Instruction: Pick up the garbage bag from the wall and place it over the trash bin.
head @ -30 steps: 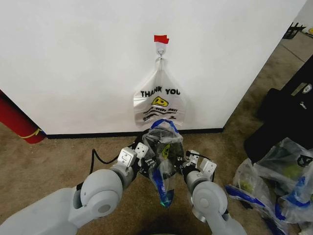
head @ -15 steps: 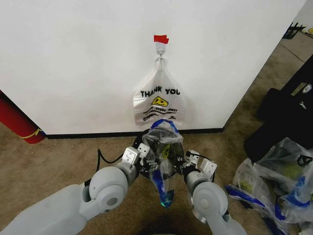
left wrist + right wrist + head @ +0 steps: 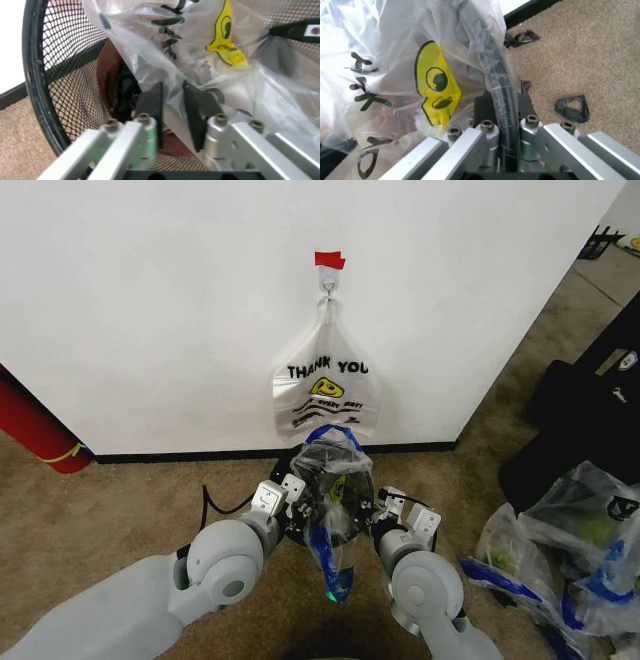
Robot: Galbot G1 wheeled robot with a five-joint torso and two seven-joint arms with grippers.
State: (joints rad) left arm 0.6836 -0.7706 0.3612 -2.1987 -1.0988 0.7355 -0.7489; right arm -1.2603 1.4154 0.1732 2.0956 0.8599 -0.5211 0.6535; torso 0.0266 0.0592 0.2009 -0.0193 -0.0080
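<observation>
The garbage bag, thin clear film with blue patches and a yellow smiley, hangs draped over the trash bin on the carpet in front of the wall. My left gripper is at the bin's left side. In the left wrist view it reaches inside the black mesh, its fingers closing on a fold of the bag. At the bin's right side, my right gripper is clamped over the film-covered rim. The bag's smiley lies beside it.
A whiter THANK YOU bag hangs from the hook under red tape. A red cylinder leans at the left. Bulging bags and a black case crowd the right. Black scraps lie on the carpet.
My left arm's elbow has swung right, closer to the bin. The bag's top has sunk slightly. The right arm has barely moved.
</observation>
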